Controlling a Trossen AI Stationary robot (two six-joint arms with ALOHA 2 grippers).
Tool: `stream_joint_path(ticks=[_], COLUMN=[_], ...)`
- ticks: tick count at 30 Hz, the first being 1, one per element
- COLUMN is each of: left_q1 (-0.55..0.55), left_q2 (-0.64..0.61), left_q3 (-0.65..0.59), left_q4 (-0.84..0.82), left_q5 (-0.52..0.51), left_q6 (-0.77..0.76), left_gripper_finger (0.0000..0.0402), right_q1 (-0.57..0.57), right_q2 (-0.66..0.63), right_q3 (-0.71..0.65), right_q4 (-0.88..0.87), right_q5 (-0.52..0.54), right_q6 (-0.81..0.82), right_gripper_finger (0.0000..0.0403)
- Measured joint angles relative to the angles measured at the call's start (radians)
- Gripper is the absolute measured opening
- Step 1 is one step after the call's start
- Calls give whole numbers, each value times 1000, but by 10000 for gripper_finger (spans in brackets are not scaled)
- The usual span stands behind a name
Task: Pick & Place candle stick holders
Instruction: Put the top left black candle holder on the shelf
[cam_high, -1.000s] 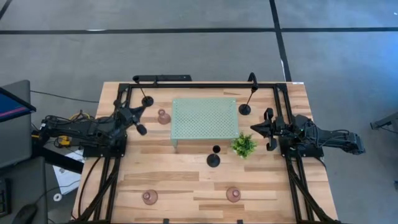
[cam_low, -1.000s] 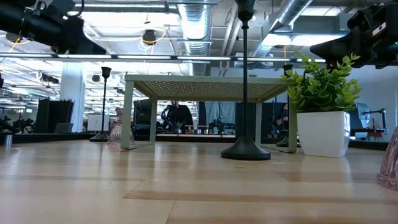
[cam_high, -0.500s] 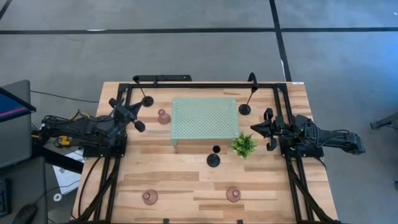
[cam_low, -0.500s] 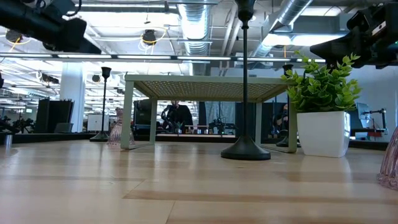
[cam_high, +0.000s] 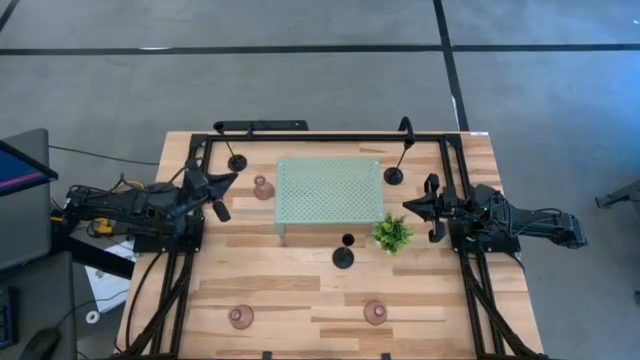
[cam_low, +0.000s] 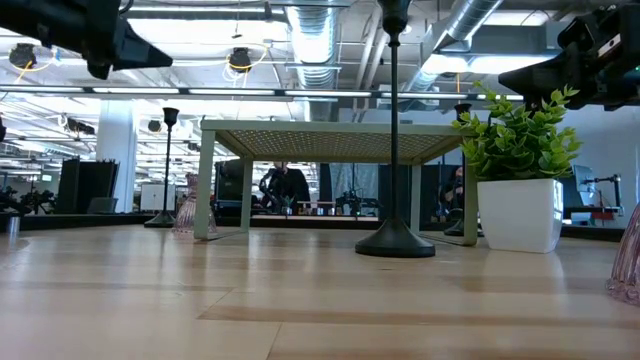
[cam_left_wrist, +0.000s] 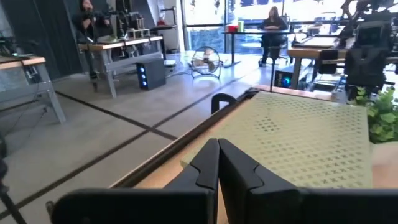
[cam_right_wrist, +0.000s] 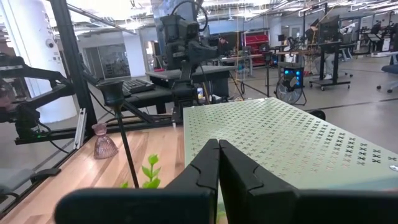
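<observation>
Three black stemmed candle stick holders stand on their disc bases: far left (cam_high: 236, 161), far right (cam_high: 395, 175) and near the tray's front (cam_high: 343, 257). Three squat pink ones sit left of the tray (cam_high: 263, 188) and near the front edge (cam_high: 241, 317) (cam_high: 376, 313). My left gripper (cam_high: 232, 177) hovers shut at the table's left, pointing level toward the pale green tray (cam_high: 330, 190); its tips (cam_left_wrist: 218, 144) hold nothing. My right gripper (cam_high: 406, 205) hovers shut at the right, beside the plant; its tips (cam_right_wrist: 218, 144) hold nothing.
The perforated tray (cam_low: 335, 128) stands on legs in the table's middle. A small potted plant (cam_high: 392, 234) sits at its front right corner. Black frame rails (cam_high: 300, 136) run along the far edge and both sides. People sit at desks in the room beyond.
My left gripper has risen a little and rolled about the line it points along, staying shut and over the table's left side.
</observation>
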Motion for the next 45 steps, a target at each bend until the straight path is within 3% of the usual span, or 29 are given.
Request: stream_joint_path(ticks=[4, 11, 15, 21, 27, 38, 45], left_q1=[0, 0, 0, 2, 59, 297, 449], left_q2=[22, 124, 180, 246, 307, 370, 395], left_q3=[-43, -103, -103, -104, -104, -105, -105], left_q4=[-1, 3, 21, 29, 29, 112, 144], left_q5=[-29, -400, -494, -496, -498, -494, -357], left_q6=[-19, -191, -191, -189, -187, -246, -275], left_gripper_finger=[7, 7, 8, 18, 60, 166, 220], right_q1=[0, 0, 0, 0, 0, 0, 0], right_q2=[0, 0, 0, 0, 0, 0, 0], right_q3=[0, 0, 0, 1, 1, 1, 1], right_q4=[0, 0, 0, 0, 0, 0, 0], right_q5=[0, 0, 0, 0, 0, 0, 0], right_q6=[0, 0, 0, 0, 0, 0, -1], right_gripper_finger=[0, 0, 0, 0, 0, 0, 0])
